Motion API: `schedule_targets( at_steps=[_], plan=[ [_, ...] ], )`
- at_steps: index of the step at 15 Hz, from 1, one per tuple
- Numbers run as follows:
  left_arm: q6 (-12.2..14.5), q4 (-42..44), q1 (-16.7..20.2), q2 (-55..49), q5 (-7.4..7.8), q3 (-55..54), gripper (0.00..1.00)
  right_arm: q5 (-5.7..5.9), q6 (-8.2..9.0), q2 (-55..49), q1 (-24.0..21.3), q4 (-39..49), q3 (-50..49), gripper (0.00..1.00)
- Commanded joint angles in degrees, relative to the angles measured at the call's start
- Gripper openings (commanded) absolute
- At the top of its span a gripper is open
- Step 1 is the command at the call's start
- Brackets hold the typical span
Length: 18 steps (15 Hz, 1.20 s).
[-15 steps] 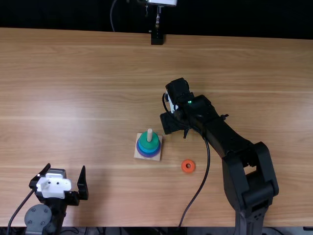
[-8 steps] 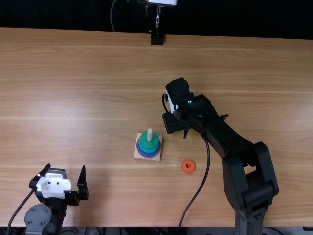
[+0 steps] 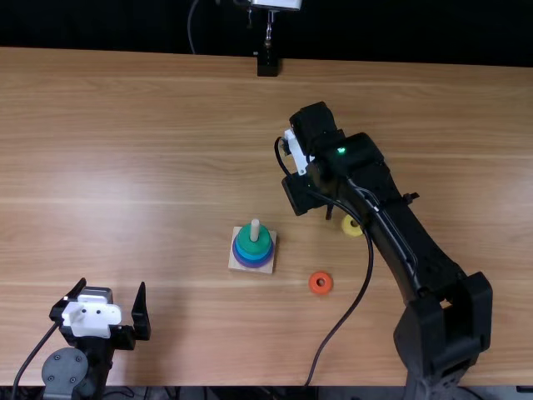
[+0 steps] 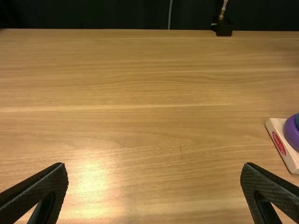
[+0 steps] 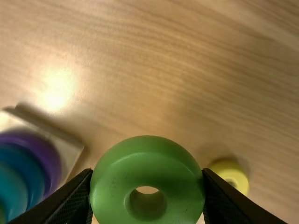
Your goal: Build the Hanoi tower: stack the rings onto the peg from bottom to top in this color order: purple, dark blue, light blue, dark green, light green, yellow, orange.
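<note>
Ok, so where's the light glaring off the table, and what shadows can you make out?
Left wrist view: bright glare on the table between the fingers; right wrist view: a white glare spot near the wooden base, soft shadow by the yellow ring; top view: a broad pale sheen left of the base, a faint shadow beside the left gripper.

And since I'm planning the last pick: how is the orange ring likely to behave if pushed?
The orange ring lies flat on the table, so a light push would probably slide it rather than roll it. Its thick, solid-looking body suggests it should stay stiff when gripped.
</note>
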Motion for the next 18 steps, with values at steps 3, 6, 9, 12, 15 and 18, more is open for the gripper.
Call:
schedule_targets(
  at_steps=[3,6,9,12,15,18],
  plan=[
    [0.5,-4.3,0.3,-0.7,-0.29,-6.3,1.0,-0.65,-0.76,-5.0,0.3,-1.1,5.0,0.0],
    [0.5,-4.3,0.3,-0.7,-0.29,-6.3,1.0,-0.65,-0.76,-5.3,1.7,-1.1,10.2,0.0],
    [0.4,-4.3,0.3,-0.7,-0.29,-6.3,1.0,-0.65,-0.97,-6.2,3.3,-1.7,12.5,0.0],
    [0.4,-4.3,0.3,-0.7,-0.29,-6.3,1.0,-0.76,-0.76,-7.3,6.7,-5.8,14.2,0.0],
    [0.4,-4.3,0.3,-0.7,-0.29,-6.3,1.0,-0.76,-1.07,-7.3,10.3,-17.3,17.4,0.0],
    [0.4,-4.3,0.3,-0.7,-0.29,-6.3,1.0,-0.76,-1.18,-7.9,13.3,-19.2,18.4,0.0]
  ],
)
